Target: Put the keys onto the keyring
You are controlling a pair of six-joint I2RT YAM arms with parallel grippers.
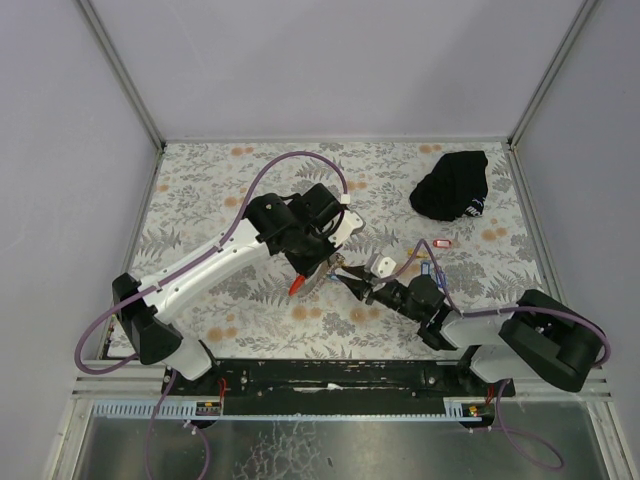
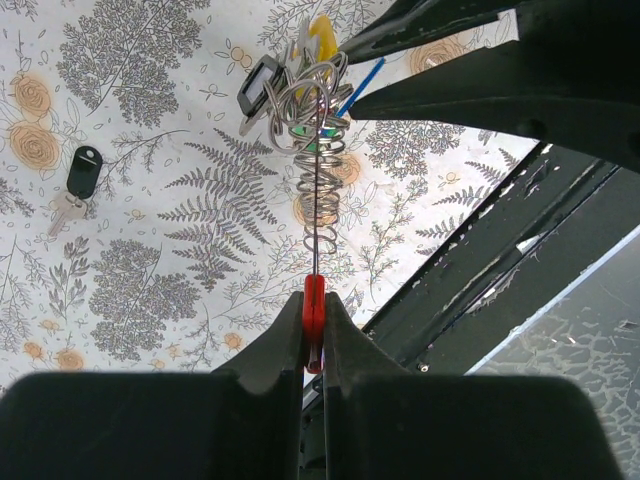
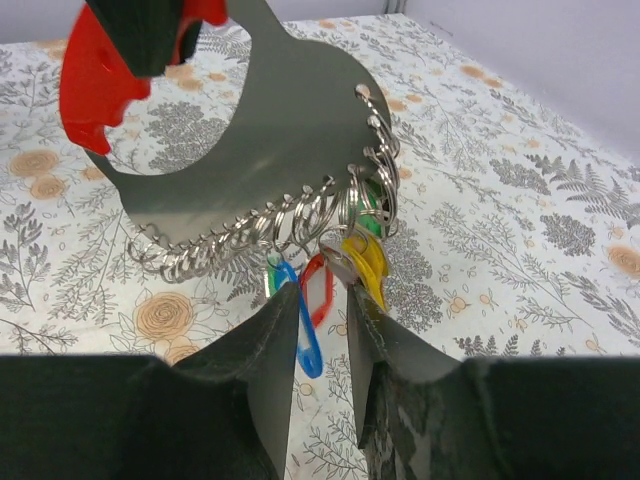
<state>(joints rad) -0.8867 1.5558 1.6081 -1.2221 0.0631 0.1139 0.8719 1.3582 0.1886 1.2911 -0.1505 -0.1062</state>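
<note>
Keyring up in the air between the two arms, folks! The left claw is clamped tight on its red end, and the flat grey strap runs straight out ahead of the fingertips with the coil of rings at the far tip. The right claw reaches in from the right of that coil, jaws a narrow gap apart. The blue tag and red tag dangle in the gap, and the yellow tag lies against the right-hand finger. Is it pinching a key there? No (the jaws are still apart).

The step in hand looks like working a key onto a ring. To do it well, I'd say the left claw should hold the strap dead steady. The right claw should feed the key's hole along the split in the wire, turning with the coil rather than pulling away. A yank could twist the strap in the grip.

The views differ nicely. The left wrist view catches the strap edge-on and, ahead and to the left of its claw on the table, a loose black-tagged key. The right wrist view shows the strap's broad face with the rings strung along its edge. Only the top view finds a red-tagged key lying beyond the right claw, near the black cloth bundle.
</note>
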